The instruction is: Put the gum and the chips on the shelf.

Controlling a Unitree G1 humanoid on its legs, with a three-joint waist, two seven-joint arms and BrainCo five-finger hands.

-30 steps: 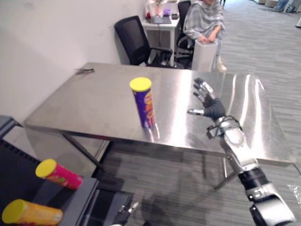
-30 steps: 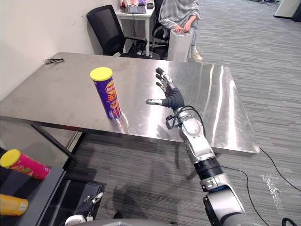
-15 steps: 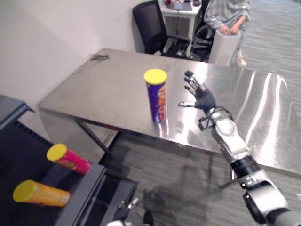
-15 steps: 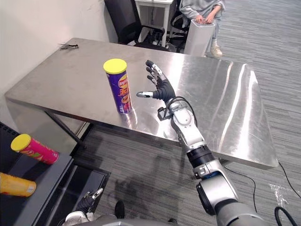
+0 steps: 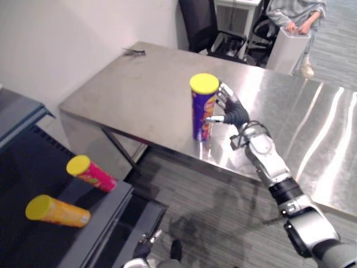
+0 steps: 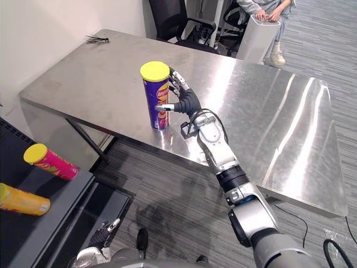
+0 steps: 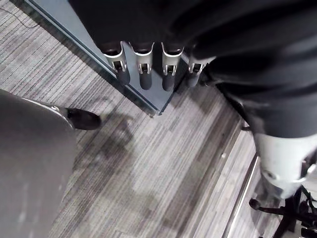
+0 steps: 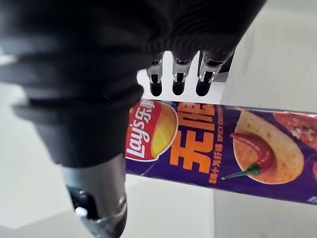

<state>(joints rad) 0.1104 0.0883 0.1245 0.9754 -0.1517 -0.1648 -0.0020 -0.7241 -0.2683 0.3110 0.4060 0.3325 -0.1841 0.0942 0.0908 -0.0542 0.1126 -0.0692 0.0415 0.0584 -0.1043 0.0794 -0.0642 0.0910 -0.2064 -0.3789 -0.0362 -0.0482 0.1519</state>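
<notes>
A purple chips can (image 5: 203, 109) with a yellow lid stands upright near the front edge of the steel table (image 5: 139, 95). My right hand (image 5: 231, 111) is open right beside it, on its right. The straight fingers (image 8: 178, 79) reach past the can's far side and the thumb (image 8: 99, 198) lies on its near side, so the can (image 8: 223, 148) sits between them. My left hand (image 7: 143, 67) hangs low near the floor, open and holding nothing.
A dark shelf (image 5: 33, 178) at the lower left carries a pink can (image 5: 90, 173) and an orange can (image 5: 57, 211), both standing upright. Behind the table are a black chair (image 5: 195, 19), a white box (image 5: 285, 50) and a seated person (image 5: 295, 14). A small dark object (image 5: 134, 52) lies at the table's far corner.
The camera has shifted. My right hand has moved left across the table to the chips can, whose body now sits between its fingers and thumb.
</notes>
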